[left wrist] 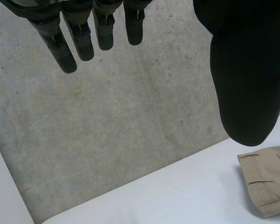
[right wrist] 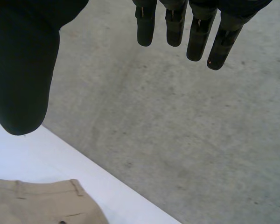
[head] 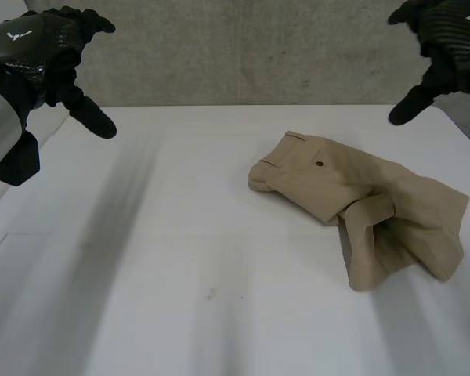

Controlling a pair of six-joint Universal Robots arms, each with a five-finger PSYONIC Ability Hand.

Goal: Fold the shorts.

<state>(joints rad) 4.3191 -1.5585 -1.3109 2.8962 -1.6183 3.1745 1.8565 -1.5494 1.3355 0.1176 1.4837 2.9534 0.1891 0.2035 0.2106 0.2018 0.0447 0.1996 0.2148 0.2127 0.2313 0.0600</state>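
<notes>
Tan shorts (head: 360, 207) rumpled, one leg flopped over, near right edge of table (head: 180, 258) | left hand (head: 39, 43) aloft, fingers straight, empty | right hand (head: 446, 39) likewise | judged: no neat fold yet, whole job left

Spare lab-like test setting: plain white table (head: 180, 274) against a raw grey concrete wall (head: 243, 47).
</notes>
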